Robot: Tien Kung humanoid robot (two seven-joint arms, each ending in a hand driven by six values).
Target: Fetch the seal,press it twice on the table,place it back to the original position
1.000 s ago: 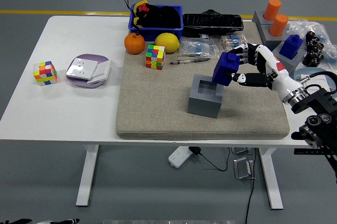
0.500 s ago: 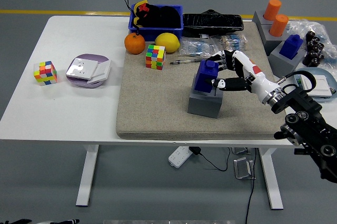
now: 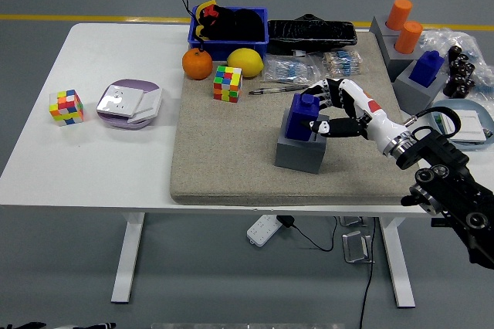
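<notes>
The blue block-shaped plastic seal with its square knob on top [image 3: 302, 117] now sits upright in the recess of the grey square holder [image 3: 299, 151] on the beige felt mat [image 3: 231, 167]. A second ago it was held tilted, up and to the right of the holder's rim; half a second ago it was already over the recess, and since then it has sunk a little deeper and squared up. That reads as the last part of the job, putting the seal back in its original place, being nearly finished.

The right hand [image 3: 330, 111], white and black with five fingers, has followed the seal down and is still clasped on it: fingers curl around the knob from the far side and the thumb presses the near-right face. So the seal is seated but not let go. What seems left is to loosen the fingers and draw the arm back without tipping the seal or dragging the holder, which stands loose on the mat.

Only a sliver of the left hand shows, at the bottom left edge.

Further out, nothing has shifted: a small multicoloured puzzle cube [image 3: 228, 83] and a pen [image 3: 278, 89] lie behind the holder on the mat, and a second cube [image 3: 66, 106] rests far to the left on the white counter [image 3: 100, 159].
</notes>
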